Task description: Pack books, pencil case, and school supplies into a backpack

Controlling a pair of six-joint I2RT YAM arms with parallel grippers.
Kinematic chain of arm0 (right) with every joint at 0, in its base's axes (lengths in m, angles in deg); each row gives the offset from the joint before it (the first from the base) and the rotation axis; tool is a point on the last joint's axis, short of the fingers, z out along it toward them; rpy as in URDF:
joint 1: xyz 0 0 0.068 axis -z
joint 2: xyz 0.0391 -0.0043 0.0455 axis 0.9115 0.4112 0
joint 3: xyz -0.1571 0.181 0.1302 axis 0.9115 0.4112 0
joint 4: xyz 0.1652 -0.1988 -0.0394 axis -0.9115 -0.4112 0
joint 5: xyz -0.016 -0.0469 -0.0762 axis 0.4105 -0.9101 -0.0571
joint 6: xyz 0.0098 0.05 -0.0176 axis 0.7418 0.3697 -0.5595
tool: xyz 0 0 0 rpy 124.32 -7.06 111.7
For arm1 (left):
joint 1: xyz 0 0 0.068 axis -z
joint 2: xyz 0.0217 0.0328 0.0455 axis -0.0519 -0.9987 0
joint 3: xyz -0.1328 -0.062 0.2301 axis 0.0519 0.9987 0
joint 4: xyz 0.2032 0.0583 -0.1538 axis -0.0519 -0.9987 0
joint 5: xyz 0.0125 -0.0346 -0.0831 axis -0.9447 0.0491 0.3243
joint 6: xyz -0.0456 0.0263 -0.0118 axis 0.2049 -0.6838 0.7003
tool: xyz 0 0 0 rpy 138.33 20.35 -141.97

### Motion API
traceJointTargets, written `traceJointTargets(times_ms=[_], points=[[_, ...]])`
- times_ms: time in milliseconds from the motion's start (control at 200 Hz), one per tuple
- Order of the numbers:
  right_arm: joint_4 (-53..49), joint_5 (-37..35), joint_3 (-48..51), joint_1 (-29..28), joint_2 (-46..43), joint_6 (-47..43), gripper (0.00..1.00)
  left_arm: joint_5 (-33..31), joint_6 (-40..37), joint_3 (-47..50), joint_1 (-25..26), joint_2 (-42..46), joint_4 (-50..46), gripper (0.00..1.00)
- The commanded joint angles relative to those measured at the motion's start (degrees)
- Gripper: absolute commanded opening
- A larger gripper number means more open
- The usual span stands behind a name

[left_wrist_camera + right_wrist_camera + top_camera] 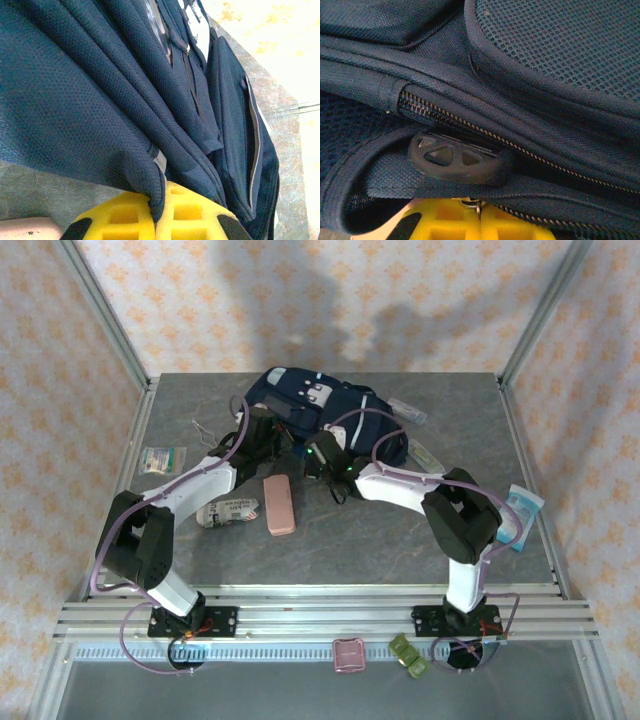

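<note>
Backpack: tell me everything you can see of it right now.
The backpack is navy mesh-textured fabric with white patches on its front pocket and grey trim, lying slumped on the far middle of the table. The left gripper pinches a fold of its edge; the right gripper is shut on a small metal zipper piece, below a black rubber pull tab. The zipper teeth seen there are parted.

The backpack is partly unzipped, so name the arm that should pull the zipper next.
Right. The right gripper is shut below the black pull tab on the zipper, apparently on its metal link. The left gripper pinches a fold of backpack fabric, better for bracing.
</note>
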Motion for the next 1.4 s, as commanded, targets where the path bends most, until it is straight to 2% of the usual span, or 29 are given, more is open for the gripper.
traceJointTargets(times_ms=[0,175,450,541,626,866,936,1001,1141,1286,1396], points=[[-3.38,2.3,4.24,2.67,-4.73,0.79,0.0,-2.11,-2.94,-1.39,-0.23,2.52,2.36,0.0],[-6.18,4.26,14.41,6.49,-11.5,0.25,0.0,-3.98,-5.28,0.1,-1.65,1.19,1.6,0.0],[-10.15,-0.97,20.97,13.52,-16.9,-3.78,0.0,-8.73,-8.97,1.59,-2.72,0.68,1.53,0.0],[-11.1,-0.76,19.95,12.84,-17.65,-6.01,0.0,-9.67,-10.17,0.65,-3.69,-0.5,1.76,0.0],[-10.92,0.91,18.56,9.31,-18.7,-7.86,0.0,-10.64,-11.65,-2.41,-4.74,-3.08,0.78,0.0],[-4.37,14.63,12.2,3.17,-16.36,-5.34,0.0,-12.83,-15.26,-13.43,-7.19,-10.33,-1.69,0.0],[-0.74,18.33,10.42,3.15,-13.55,-2.93,0.0,-11.4,-15.12,-13.36,-7.19,-9.44,-1.13,0.35],[1.66,20.51,8.76,3.03,-10.52,-1.11,0.0,-9.21,-14.5,-10.58,-7.15,-7.01,0.26,0.5],[4.57,22.75,6.79,2.9,-6.1,0.92,0.0,-4.31,-10.2,-0.26,-5.45,0.81,2.15,0.58],[4.64,24.55,5.59,2.74,-3.92,1.12,0.0,-3.21,-6.38,10.05,-0.6,8.9,3.32,0.66],[4.85,24.7,5.72,2.63,-3.82,0.89,0.0,-1.74,0.23,17.8,3.06,12.57,8.32,0.7]])
